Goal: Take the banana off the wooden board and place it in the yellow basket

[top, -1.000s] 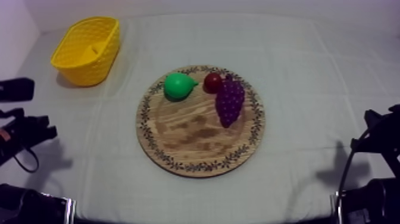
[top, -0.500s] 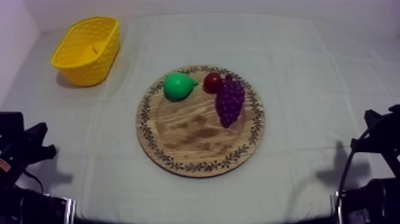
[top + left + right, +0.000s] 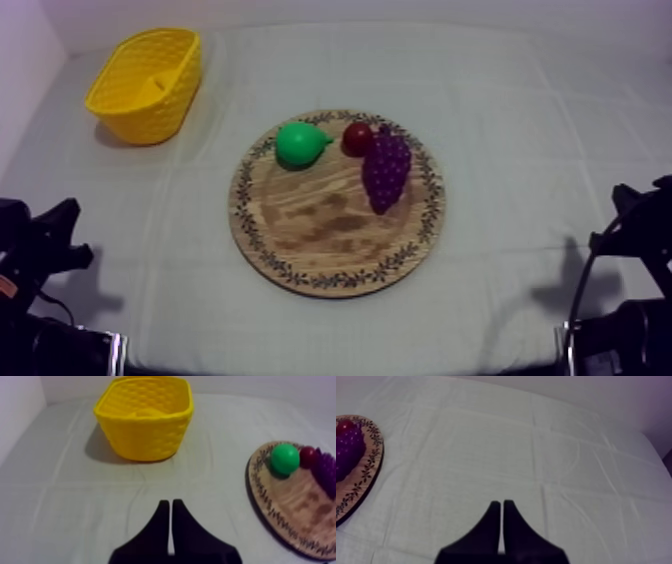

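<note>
The yellow basket stands at the table's far left, and a pale yellow banana lies inside it. In the left wrist view the basket is straight ahead of my left gripper, which is shut on nothing and hangs over bare cloth well short of it. The round wooden board sits mid-table and carries a green pear, a small red fruit and purple grapes. My right gripper is shut, empty, over bare cloth to the right of the board.
My left arm rests low at the left edge and my right arm low at the right edge. Open cloth lies between each arm and the board. A pale wall runs behind the basket.
My left arm has moved only slightly, near the table's lower left edge. The right arm, the basket and the fruit on the board have not moved.
</note>
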{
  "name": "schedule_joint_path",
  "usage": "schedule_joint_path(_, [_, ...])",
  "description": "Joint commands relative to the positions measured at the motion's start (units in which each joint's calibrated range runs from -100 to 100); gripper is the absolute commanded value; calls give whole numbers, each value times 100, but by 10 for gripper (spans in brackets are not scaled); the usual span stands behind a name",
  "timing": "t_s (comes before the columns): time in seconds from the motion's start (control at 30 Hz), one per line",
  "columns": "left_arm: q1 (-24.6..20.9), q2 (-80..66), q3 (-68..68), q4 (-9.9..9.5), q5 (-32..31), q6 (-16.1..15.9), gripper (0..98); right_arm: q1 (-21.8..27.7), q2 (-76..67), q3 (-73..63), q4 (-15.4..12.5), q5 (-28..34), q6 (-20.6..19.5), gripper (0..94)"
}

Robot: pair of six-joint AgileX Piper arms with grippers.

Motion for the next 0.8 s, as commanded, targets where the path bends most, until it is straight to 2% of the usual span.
schedule_joint_path(0.0, [5,-9,37,-13,-365,368,1,-1,-2,2,1,-4,0,3])
schedule_joint_path(0.1, [8,-11,66,-20,-473,629,1,-1,-2,2,1,-4,0,3])
schedule_joint_path(0.2, [9,-12,76,-23,-510,750,1,-1,-2,2,1,-4,0,3])
schedule_joint_path(0.77, [10,-12,81,-24,-529,801,1,-1,-2,2,1,-4,0,3])
